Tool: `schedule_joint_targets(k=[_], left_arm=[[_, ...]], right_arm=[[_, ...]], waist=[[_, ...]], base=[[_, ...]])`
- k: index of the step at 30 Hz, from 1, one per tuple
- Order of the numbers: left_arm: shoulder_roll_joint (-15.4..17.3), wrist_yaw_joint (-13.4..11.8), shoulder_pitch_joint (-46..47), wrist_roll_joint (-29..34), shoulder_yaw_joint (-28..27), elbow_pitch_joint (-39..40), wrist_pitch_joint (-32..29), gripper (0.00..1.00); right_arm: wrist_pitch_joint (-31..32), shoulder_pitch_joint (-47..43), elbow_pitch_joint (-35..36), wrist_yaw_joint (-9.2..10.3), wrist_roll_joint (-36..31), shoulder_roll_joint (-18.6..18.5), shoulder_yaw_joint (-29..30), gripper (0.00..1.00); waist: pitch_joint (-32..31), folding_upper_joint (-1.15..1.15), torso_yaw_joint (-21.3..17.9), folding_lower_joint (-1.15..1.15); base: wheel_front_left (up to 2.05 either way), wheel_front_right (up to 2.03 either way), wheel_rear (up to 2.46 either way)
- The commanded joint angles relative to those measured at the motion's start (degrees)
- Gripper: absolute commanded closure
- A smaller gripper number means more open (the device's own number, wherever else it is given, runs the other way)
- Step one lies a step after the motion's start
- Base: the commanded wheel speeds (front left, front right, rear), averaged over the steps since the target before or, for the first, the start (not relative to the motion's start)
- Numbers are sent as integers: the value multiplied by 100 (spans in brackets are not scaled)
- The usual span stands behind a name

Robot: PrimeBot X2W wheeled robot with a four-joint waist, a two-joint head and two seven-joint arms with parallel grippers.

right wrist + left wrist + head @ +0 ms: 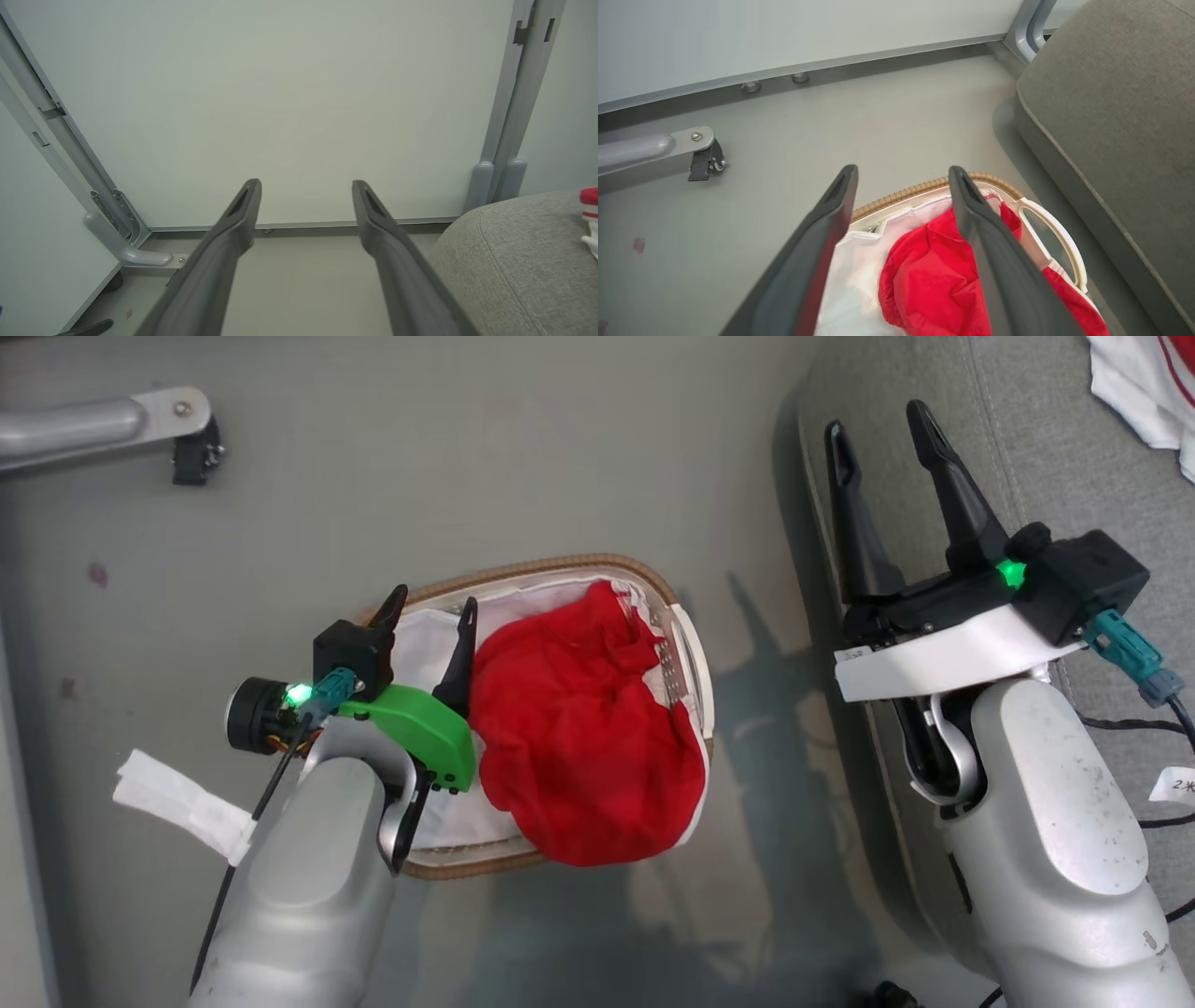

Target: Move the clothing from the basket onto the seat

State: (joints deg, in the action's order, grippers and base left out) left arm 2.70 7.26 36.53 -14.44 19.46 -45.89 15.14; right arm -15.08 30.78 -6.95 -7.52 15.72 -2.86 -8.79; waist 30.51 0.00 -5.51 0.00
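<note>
We look down on the basket [560, 563], which stands on the grey floor [467, 457] near the rounded edge of the seat [1027, 448], a strip of bare floor between the two. The plain red garment [579, 728] lies bunched inside the basket, heaped toward the side nearest the seat and spilling over the rim at the basket's near corner on that side. The white liner [425, 649] lies bare along the basket's opposite side. The left fingers [462, 649] hang over that bare side, spread wide with nothing between them. The one closer to the seat is just beside the red heap's edge, and we cannot tell whether it touches the cloth. From the left wrist, that same finger crosses in front of the red folds while the other rises beside the brown woven rim. The right fingers [962, 495] are likewise spread wide and empty, above the seat's edge nearest the basket, pointing toward a pale wall panel [299, 93]. A white garment with red trim [1144, 383] lies on the seat toward its far side, well apart from the basket. At the floor's far left, a grey metal leg [93, 425] ends in a small black castor [194, 457].
</note>
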Motion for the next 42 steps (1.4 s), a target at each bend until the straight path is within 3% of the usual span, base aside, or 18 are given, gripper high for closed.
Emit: schedule_joint_targets(k=[1, 19, 27, 40, 41, 42], left_arm=[[42, 23, 263, 18, 59, -191, 1, 0], [159, 32, 1547, 231, 587, -2438, -322, 0], [272, -82, 1694, 177, 610, -2720, -878, 0], [198, 31, 1507, -197, 816, -2764, -1591, 0], [185, 32, 1470, -235, 870, -2730, -1596, 3], [171, 33, 1442, -294, 946, -2673, -1554, 76]], right_arm=[[-11, 136, 70, 6, 62, -13, -27, 0], [-12, 395, 532, 6, 226, -13, -445, 0], [-12, 420, 655, 6, 226, -14, -593, 0], [-12, 482, 746, 6, 246, -13, -689, 0], [-12, 479, 738, 6, 242, -13, -688, 0], [-12, 476, 724, 6, 235, -14, -682, 0]], waist=[[753, 0, -533, 0], [1552, 0, -906, 0], [1702, 0, -902, 0], [1860, 0, -942, 0], [1857, 0, -939, 0], [1850, 0, -932, 0]], base=[[0, 0, 0], [0, 0, 0], [0, 0, 0], [0, 0, 0], [0, 0, 0], [0, 0, 0]])
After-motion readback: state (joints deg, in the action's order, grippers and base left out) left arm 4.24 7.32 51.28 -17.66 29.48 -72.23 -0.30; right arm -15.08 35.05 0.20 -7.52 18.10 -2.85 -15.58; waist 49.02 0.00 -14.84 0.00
